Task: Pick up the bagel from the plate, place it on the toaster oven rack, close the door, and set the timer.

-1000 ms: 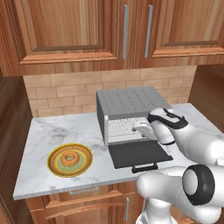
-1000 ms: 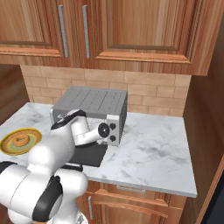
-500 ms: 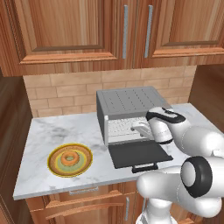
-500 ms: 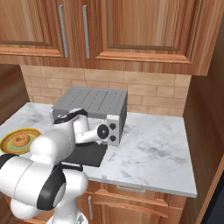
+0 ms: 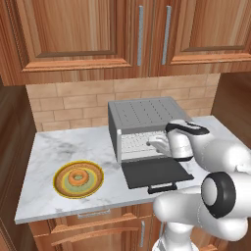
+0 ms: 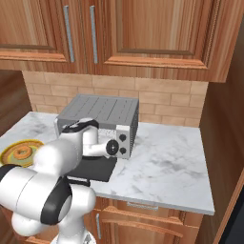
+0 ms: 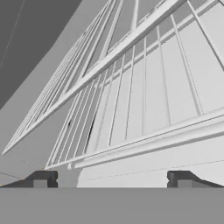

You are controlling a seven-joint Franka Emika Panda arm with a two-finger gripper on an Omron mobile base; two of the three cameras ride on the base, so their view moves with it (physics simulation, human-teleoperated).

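While the bagel [image 5: 77, 177] lies untouched on the plate [image 5: 96, 182], left of the toaster oven [image 5: 142, 128], the tool [image 7: 111, 179], jaws apart and empty, is kept at the toaster oven rack [image 7: 144, 92].

Golden-brown bagel [image 5: 77, 177], yellow-rimmed ringed plate [image 5: 61, 171]

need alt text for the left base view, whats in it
A white robot arm reaches its end effector into an open toaster oven, whose door lies flat on a marble counter. Left of it, a bagel rests on a striped plate.
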